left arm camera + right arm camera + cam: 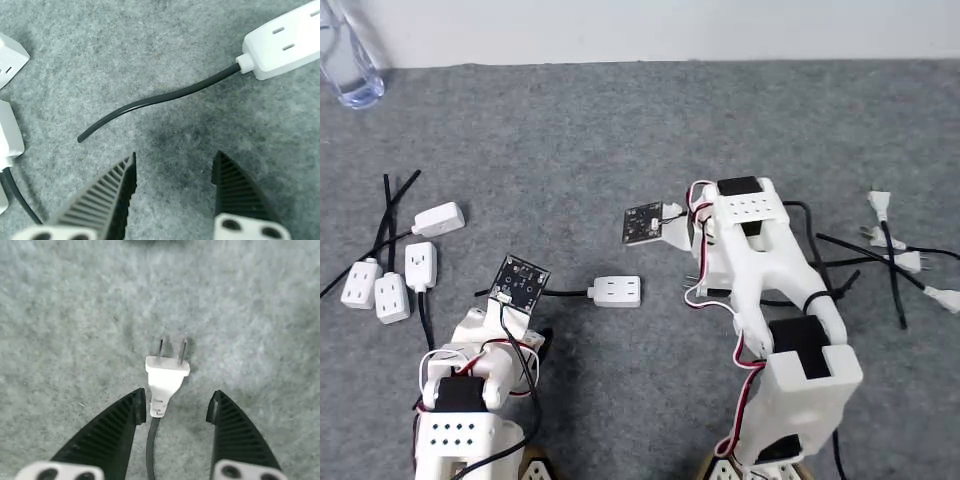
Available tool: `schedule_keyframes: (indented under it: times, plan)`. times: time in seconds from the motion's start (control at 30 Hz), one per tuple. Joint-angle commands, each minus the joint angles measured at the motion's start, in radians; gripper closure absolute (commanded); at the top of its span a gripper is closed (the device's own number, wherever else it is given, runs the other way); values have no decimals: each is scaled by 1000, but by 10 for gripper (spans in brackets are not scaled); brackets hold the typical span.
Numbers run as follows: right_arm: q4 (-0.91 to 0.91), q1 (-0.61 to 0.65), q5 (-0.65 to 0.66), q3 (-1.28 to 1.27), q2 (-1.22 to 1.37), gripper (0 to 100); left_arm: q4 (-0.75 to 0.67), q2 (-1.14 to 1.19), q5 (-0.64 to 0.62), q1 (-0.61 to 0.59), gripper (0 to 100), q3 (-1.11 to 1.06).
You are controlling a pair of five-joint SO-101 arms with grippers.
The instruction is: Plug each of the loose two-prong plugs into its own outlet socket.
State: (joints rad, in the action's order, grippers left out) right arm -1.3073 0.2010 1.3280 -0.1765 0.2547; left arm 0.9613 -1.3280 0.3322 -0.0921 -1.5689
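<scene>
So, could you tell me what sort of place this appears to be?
Probably a robotics lab bench set up for practice: a table covered in grey felt-like matting, two white arms side by side, and loose outlet sockets and two-prong plugs laid out for them.

Five white outlet sockets [616,290], perhaps five loose two-prong plugs [167,371].

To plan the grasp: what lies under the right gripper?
Under the right gripper, a white two-prong plug lies on the grey mat between its open fingers. The black cord runs back beneath the gripper, hidden.
</scene>
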Motion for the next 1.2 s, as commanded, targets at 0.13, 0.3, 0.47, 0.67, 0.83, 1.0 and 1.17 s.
schedule_keyframes:
  times: [0.13, 0.3, 0.47, 0.67, 0.83, 1.0, 1.17]
  plan:
    - [42, 8, 8, -29, -42, 794, -18, -11, 8, 6, 764, 8]
    - [117, 22, 8, -97, -42, 794, -18, -11, 8, 6, 764, 8]
    - [128, 62, 6, -104, -42, 794, -18, -11, 8, 6, 764, 8]
    - [128, 56, 6, -103, -42, 794, -18, -11, 8, 6, 764, 8]
    - [128, 7, 6, -103, -42, 794, -18, -11, 8, 6, 764, 8]
    - [189, 2, 5, -141, -41, 794, -18, -11, 8, 6, 764, 8]
    - [282, 8, -26, -199, -41, 794, -18, -11, 8, 6, 764, 8]
